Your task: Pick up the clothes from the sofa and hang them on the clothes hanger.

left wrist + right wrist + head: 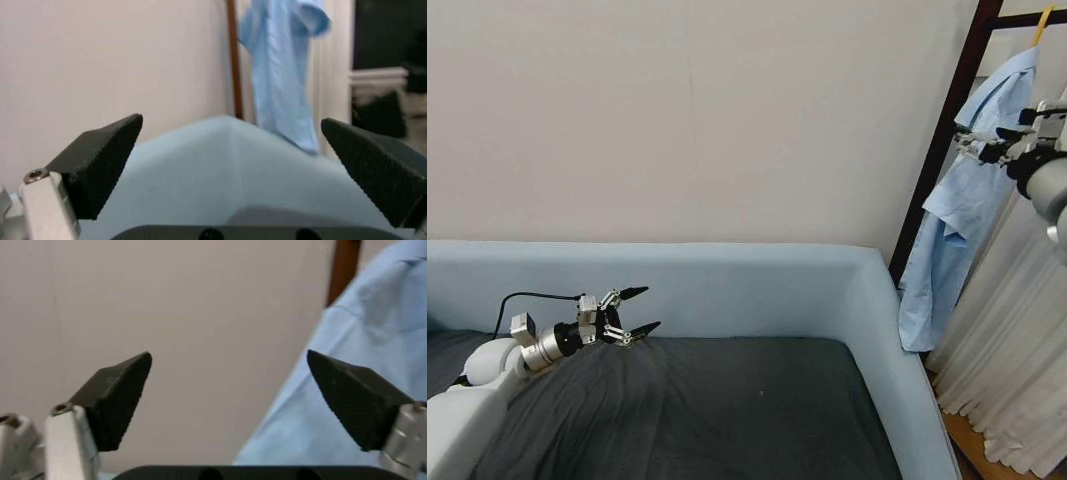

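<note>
At two o'clock, right gripper (975, 148) spread wide, empty, beside blue shirt (947, 230) hanging straight down, at eight o'clock left gripper (649, 308) spread, empty, above sofa (727, 280)

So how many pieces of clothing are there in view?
1. A light blue shirt hangs on the dark rack to the right of the sofa, with the open right gripper beside it. More could lie on parts of the sofa seat outside the head view.
</note>
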`<state>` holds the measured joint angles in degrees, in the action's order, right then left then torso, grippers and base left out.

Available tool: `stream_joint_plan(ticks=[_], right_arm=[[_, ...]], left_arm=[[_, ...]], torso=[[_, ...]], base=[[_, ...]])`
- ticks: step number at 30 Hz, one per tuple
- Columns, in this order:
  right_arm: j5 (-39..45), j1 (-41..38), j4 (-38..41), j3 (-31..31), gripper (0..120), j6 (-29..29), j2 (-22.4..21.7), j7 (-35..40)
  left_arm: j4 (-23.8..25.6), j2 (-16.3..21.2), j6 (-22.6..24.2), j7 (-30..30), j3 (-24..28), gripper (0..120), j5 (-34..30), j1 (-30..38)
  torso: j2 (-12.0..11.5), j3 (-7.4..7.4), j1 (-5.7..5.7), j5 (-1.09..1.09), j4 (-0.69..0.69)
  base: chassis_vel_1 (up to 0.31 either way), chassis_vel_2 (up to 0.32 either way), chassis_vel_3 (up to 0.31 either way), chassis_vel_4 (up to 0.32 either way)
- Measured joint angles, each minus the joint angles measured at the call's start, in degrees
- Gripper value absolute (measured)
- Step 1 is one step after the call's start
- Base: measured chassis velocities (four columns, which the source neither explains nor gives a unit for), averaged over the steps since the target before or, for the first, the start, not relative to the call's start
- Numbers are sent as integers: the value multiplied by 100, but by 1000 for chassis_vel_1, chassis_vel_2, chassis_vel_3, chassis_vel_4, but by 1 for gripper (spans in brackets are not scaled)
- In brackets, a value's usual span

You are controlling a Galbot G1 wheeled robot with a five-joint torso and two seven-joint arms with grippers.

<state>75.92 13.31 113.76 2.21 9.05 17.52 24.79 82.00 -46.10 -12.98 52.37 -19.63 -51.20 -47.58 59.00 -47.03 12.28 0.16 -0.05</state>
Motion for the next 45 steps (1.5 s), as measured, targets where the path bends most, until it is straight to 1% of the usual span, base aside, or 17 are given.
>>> stream_joint_plan(ticks=[1,4,6,10,16,20,21,24,26,29,30,32,34,36,40,41,45], right_arm=[[0,0,0,0,94,0,0,0],[-544,720,209,-37,99,-619,116,-513],[-673,895,200,-19,100,-777,175,-690],[-1358,1661,-189,199,100,-1550,793,-1313],[-1801,2292,-620,117,100,-1963,1405,-1485],[-2400,3321,-643,-251,100,-2236,1786,-1585],[-2400,3321,-643,-251,100,-2236,1786,-1585],[-3382,4128,-627,-485,100,-2291,2180,-1644],[-3621,4332,-590,-563,100,-2291,2285,-1641],[-4388,5327,-248,-1358,100,-2104,2688,-1646],[-4388,5327,-248,-1358,100,-2104,2688,-1646],[-4765,5916,-50,-1911,100,-1925,2936,-1638],[-5289,6643,205,-2785,100,-1677,3255,-1664],[-5435,6901,278,-3111,100,-1651,3371,-1771],[-5481,7917,554,-4267,100,-1715,3834,-2326],[-5481,7917,554,-4267,100,-1715,3834,-2326],[-5336,8289,854,-4688,100,-1612,4423,-2225]], left_arm=[[0,0,0,0,0,100,0,0],[890,-305,-13,-1401,0,100,-11,-460],[1035,-394,-30,-1626,6,100,34,-540],[1777,-912,-104,-2768,76,100,294,-1045],[2316,-1416,-35,-3547,72,100,476,-1719],[2678,-2111,-15,-4234,-103,100,1216,-2512],[2678,-2111,-15,-4234,-103,100,1216,-2512],[2999,-2807,-237,-5007,-374,100,2351,-3294],[3075,-2968,-300,-5254,-389,100,2602,-3470],[3185,-3495,-808,-5892,-362,100,3396,-3982],[3185,-3495,-808,-5892,-362,100,3396,-3982],[3217,-3718,-946,-6040,-316,100,3687,-4229],[3271,-3923,-1018,-6312,-230,100,3891,-4549],[3278,-3975,-1027,-6391,-205,100,3942,-4647],[3289,-4059,-1074,-6842,-166,100,4143,-4901],[3289,-4059,-1074,-6842,-166,100,4143,-4901],[3419,-4102,-1043,-6926,-103,100,4284,-5108]], torso=[[0,0,0,0,0],[0,0,0,0,-2],[0,-1,0,0,-3],[-1,-1,1,2,-4],[-1,-2,1,1,-1],[-1,-1,1,-1,-5],[-1,-1,1,-1,-5],[0,-1,1,0,-2],[0,-1,1,2,-1],[0,0,0,-2,0],[0,0,0,-2,0],[0,0,0,0,-5],[1,0,0,0,-6],[1,1,0,-1,-6],[1,0,0,-2,-4],[1,0,0,-2,-4],[1,0,0,-1,-3]], base=[[0,0,0,0],[0,0,0,0],[0,0,0,0],[0,0,0,0],[0,0,0,0],[0,0,0,0],[0,0,0,0],[0,0,0,0],[0,0,0,0],[0,0,0,0],[0,0,0,0],[0,0,0,0],[0,0,0,0],[0,0,0,0],[0,0,0,0],[0,0,0,0],[0,0,0,0]])
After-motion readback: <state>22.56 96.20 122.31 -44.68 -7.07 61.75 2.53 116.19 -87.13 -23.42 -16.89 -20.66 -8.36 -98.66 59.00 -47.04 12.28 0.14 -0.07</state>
